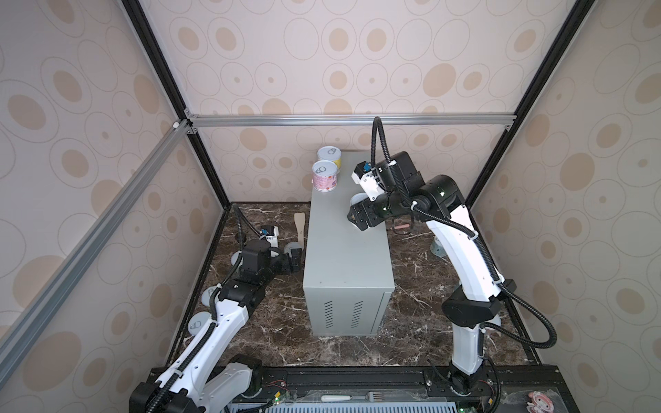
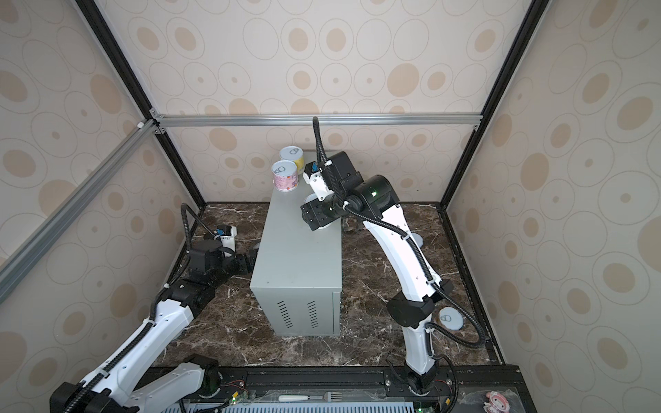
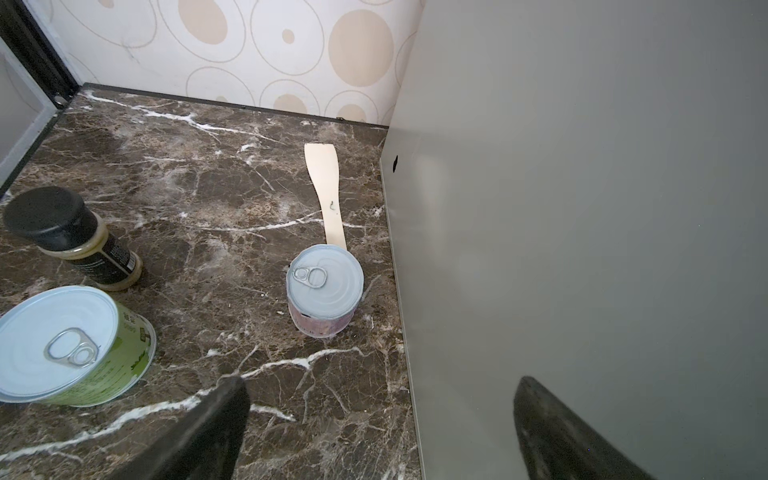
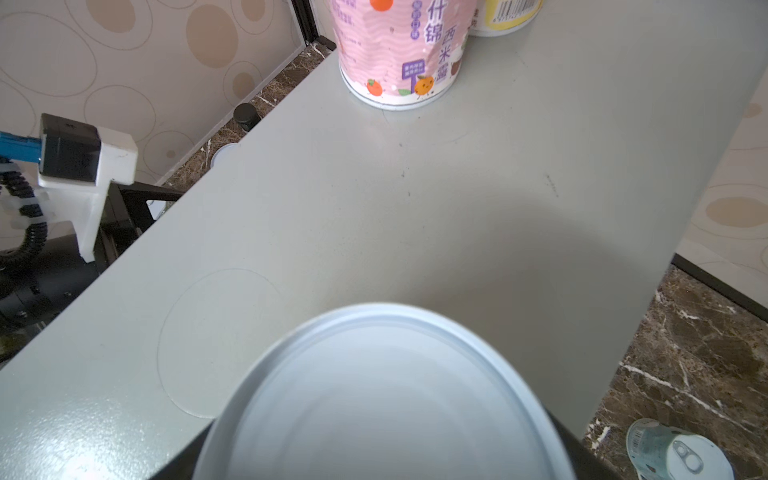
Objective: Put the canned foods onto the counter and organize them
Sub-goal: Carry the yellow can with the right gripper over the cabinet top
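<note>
My right gripper (image 1: 357, 210) hangs over the right half of the counter (image 1: 343, 250), a tall light-grey metal box standing on dark brown marble (image 1: 272, 321). A silver-lidded can (image 4: 382, 395) sits between its jaws and fills the lower part of the right wrist view, with dark fingers (image 4: 582, 459) close on either side. I cannot tell whether the jaws press the can or stand just off it, nor whether it rests on the top.

At the counter's far end 2 cans stand upright, close together: a pink can (image 1: 324, 177) and, behind it, a yellow can (image 1: 329, 156).

My left gripper (image 3: 380, 386) is spread wide and holds nothing (it is well above the marble, just beside the counter's left wall). Ahead of it a pink-labelled can (image 3: 324, 291) stands upright on the marble near that wall. A wooden spatula (image 3: 326, 195) lies flat beyond it, its handle end hidden behind the can. A green can (image 3: 75, 345) and a dark-capped bottle (image 3: 70, 237) stand further from the wall. A light-blue can (image 4: 673, 453) is on the marble to the right of the counter.
</note>
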{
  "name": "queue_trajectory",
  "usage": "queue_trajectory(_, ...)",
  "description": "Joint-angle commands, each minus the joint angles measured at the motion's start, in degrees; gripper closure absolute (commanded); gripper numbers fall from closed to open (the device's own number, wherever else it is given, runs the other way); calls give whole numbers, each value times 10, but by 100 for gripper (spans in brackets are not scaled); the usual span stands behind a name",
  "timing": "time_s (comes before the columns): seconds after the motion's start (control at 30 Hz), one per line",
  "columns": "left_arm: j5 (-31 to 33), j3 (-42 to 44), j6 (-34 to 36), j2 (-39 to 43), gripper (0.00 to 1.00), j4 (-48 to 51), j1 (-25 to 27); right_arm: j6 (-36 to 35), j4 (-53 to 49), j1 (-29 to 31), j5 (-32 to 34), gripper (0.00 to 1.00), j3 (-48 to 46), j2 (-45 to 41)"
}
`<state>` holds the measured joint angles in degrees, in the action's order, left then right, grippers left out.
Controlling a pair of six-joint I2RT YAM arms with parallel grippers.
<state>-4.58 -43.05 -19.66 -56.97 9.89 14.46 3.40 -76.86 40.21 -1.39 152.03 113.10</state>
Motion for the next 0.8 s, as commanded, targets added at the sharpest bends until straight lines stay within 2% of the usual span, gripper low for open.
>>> queue_trajectory(0.0,-2,1,13,14,1,-9,-4,-1,21,6,2,11,-3,-7)
queue_trajectory(0.17,1,4,15,18,1,-8,-5,6,39,8,4,9,-14,-26)
queue_trajectory(0.33,0,5,15,21,1,-9,-4,8,82,12,9,8,-81,-78)
queue_trajectory(0.63,1,9,15,28,1,-10,-4,25,225,13,6,7,-310,-217)
queue_trajectory(0.77,1,10,15,29,1,-12,-4,53,321,12,3,7,-420,-277)
